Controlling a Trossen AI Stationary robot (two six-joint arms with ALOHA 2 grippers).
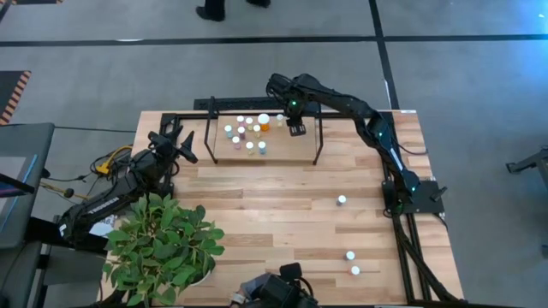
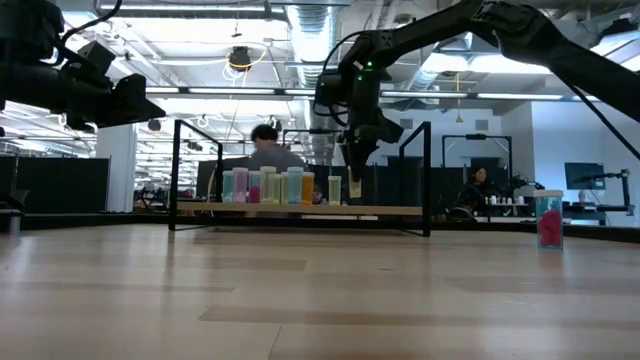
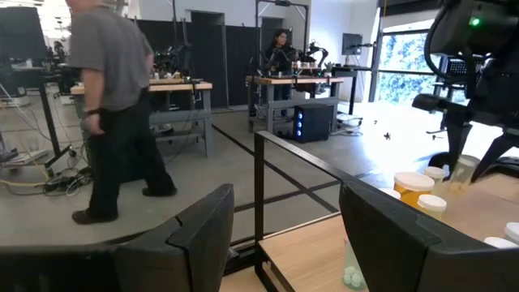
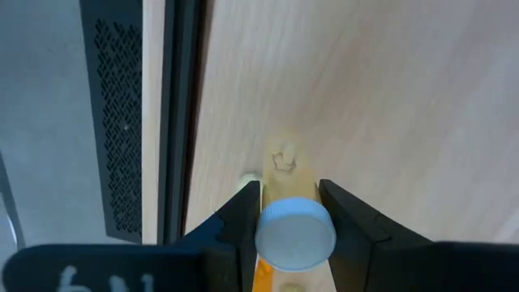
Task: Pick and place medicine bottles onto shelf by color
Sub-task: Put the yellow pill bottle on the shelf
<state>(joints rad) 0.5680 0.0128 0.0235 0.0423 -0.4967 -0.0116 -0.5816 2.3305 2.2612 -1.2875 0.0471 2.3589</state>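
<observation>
Seemingly yellowish, the bottle [image 4: 294,235] sits half-hidden in the right pincer [image 4: 290,212].

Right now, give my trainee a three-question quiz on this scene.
1. True or false: the right gripper is shut on a bottle.
2. Where is the left gripper? A) over the shelf; B) off the shelf's left end, holding nothing; C) beside the plant, holding a bottle.
3. In the high view, how many loose bottles stand on the table right of centre, off the shelf?

Key:
1. True; its fingers clamp a white-capped bottle above the shelf board.
2. B.
3. Three.
</observation>
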